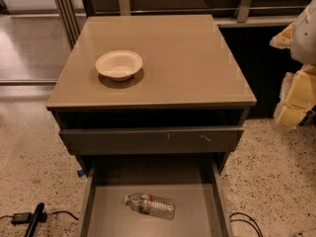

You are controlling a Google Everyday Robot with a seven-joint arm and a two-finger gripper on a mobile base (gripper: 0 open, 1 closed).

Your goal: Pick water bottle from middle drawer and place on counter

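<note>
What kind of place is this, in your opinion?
Probably an office or lab area, not a home: speckled terrazzo floor, a grey cabinet with a glossy counter, cables lying on the floor. The robot's pincer hangs at the right edge, beside the counter.

The clear water bottle (150, 206) is laid sideways in the open middle drawer (106, 218), below the tan counter (197, 68); the gripper (295, 100) is seen far right.

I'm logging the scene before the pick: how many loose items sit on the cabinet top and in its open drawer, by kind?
Bowls: 1, the cream bowl upright on the counter.
Bottles: 1, the water bottle lying on its side in the middle drawer.
Total: 2.
The gripper is at the right edge of the view, beside the counter, touching neither.
</note>
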